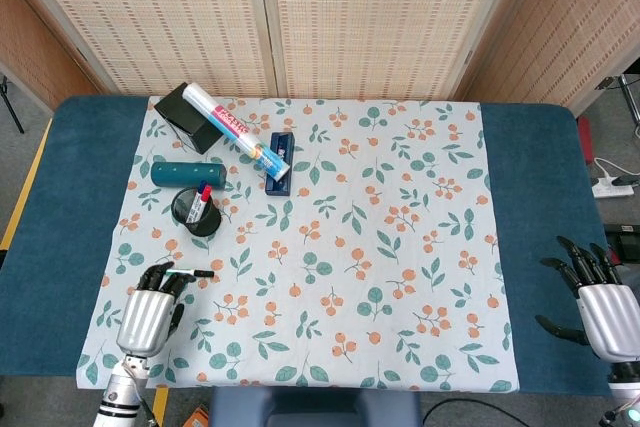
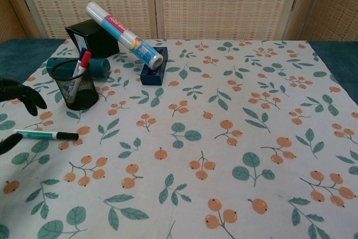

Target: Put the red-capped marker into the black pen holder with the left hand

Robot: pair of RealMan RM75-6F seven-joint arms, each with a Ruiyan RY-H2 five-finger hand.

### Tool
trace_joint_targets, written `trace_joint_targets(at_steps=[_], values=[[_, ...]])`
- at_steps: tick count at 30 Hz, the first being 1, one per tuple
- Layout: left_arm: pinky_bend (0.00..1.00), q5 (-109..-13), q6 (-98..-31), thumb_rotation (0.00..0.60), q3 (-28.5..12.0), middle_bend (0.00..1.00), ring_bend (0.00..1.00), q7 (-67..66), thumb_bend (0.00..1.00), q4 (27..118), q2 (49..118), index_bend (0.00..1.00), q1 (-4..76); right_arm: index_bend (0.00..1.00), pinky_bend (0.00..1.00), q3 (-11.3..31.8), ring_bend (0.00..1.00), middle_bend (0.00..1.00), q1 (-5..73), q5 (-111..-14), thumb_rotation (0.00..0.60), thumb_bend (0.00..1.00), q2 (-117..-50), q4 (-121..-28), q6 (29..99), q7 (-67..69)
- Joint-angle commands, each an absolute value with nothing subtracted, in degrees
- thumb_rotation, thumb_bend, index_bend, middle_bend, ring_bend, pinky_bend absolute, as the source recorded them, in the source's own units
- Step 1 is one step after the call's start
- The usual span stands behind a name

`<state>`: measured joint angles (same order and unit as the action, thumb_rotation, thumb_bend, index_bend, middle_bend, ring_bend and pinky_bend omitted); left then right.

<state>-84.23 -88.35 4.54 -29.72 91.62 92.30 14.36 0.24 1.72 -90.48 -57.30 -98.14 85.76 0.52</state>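
Observation:
The red-capped marker [image 1: 203, 200] [image 2: 81, 66] stands tilted inside the black mesh pen holder [image 1: 196, 213] [image 2: 74, 84], its red cap sticking up above the rim. My left hand [image 1: 150, 310] [image 2: 17, 99] is well in front of the holder near the cloth's front left, fingers spread and holding nothing. Just beyond its fingertips lies a green pen with a black cap [image 1: 190, 273] [image 2: 46, 135]. My right hand [image 1: 596, 302] hovers far right over the blue table, fingers apart and empty.
A white tube [image 1: 237, 131] [image 2: 124, 35] leans on a dark blue block [image 1: 281, 172] [image 2: 152, 71]. A black box [image 1: 188, 117] [image 2: 92, 35] and a teal cylinder [image 1: 187, 171] [image 2: 96, 67] lie behind the holder. The flowered cloth [image 1: 400, 247] covers the table middle.

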Motion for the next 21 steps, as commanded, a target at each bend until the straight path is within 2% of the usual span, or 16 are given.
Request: trace_joint_targets(at_steps=[1,9,14,21], values=[[0.19,-82.93,-85.41,0.6,4.22,0.35,0.17,-29.86,0.35,86.3,96.53,0.35,13.12,0.26,0.05,0.19,0.11,0.04,1.77,-90.53,0.6,0.0,-57.34,-98.11,85.65,0.47],[0.2,-81.21,-81.44,0.6,-0.23,0.35,0.17,-29.08,0.35,80.22,100.19,0.35,15.26,0.26,0.05,0.29,0.11,0.04,1.97,-90.14,0.6,0.0,-57.49,-98.03,85.16,0.23],[0.2,-80.46,-79.84,0.6,-1.55,0.35,0.17,-28.55,0.35,78.71,100.92,0.35,16.19,0.26,0.05,0.38,0.11,0.04,2.0,-89.86,0.6,0.0,-57.52,-98.0,85.05,0.18],[0.2,-77.03,-73.81,0.6,-5.24,0.35,0.17,-25.31,0.35,71.05,103.7,0.35,19.29,0.26,0.05,0.5,0.11,0.04,2.36,-89.0,0.6,0.0,-57.8,-97.89,84.04,-0.35]])
